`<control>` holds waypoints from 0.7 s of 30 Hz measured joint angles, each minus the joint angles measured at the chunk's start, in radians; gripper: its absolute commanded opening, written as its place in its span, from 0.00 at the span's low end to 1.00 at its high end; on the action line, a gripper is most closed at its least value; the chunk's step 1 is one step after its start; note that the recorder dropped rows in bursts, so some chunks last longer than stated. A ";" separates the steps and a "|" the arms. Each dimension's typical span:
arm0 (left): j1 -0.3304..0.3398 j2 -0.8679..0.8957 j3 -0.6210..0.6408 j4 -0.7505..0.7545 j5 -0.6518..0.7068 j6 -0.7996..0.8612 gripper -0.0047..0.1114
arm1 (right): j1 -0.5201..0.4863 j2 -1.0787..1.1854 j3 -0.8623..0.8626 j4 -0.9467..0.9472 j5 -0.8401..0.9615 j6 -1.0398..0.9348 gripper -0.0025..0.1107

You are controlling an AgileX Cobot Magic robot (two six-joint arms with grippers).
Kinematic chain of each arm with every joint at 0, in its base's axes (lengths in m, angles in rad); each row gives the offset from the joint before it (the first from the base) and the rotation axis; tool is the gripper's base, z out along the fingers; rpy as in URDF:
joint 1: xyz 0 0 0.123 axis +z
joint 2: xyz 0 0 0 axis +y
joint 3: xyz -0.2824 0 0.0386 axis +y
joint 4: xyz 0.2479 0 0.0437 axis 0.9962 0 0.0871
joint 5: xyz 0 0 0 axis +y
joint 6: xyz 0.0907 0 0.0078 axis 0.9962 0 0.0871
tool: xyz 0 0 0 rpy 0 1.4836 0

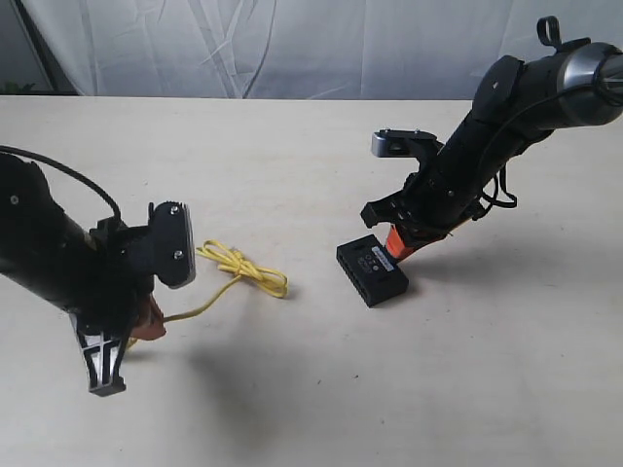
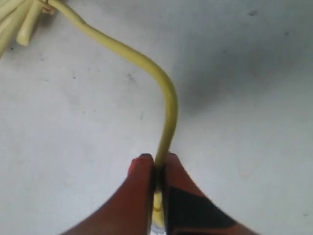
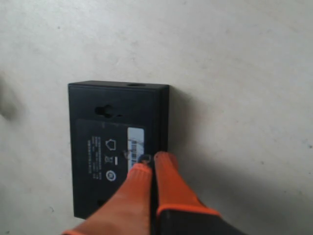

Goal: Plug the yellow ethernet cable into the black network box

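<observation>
The yellow ethernet cable (image 1: pixel 243 265) lies in a loose bundle left of the table's middle, and one strand runs from it to my left gripper (image 1: pixel 146 328). In the left wrist view that gripper (image 2: pixel 159 159) is shut on the cable (image 2: pixel 168 98), with the clear plug just showing between the orange fingers. The black network box (image 1: pixel 371 271) lies flat near the middle. My right gripper (image 1: pixel 399 245) is down at the box's far right edge. In the right wrist view it (image 3: pixel 152 160) is shut, tips together on the box's (image 3: pixel 102 147) top beside the pale label (image 3: pixel 137 141).
The beige table (image 1: pixel 292 389) carries only the cable and the box. A white curtain (image 1: pixel 292 39) hangs behind its far edge. The rest of the bundled cable (image 2: pixel 17 19) lies just beyond my left gripper.
</observation>
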 measured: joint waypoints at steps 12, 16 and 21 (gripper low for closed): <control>0.000 0.000 -0.003 0.075 -0.165 -0.245 0.04 | 0.000 0.000 0.000 0.000 0.000 0.000 0.01; 0.000 0.000 -0.049 0.078 -0.135 -0.436 0.04 | 0.000 0.000 0.000 0.000 0.000 0.000 0.01; 0.000 0.000 -0.113 0.210 -0.052 -0.806 0.04 | 0.000 0.000 0.000 0.000 0.000 0.000 0.01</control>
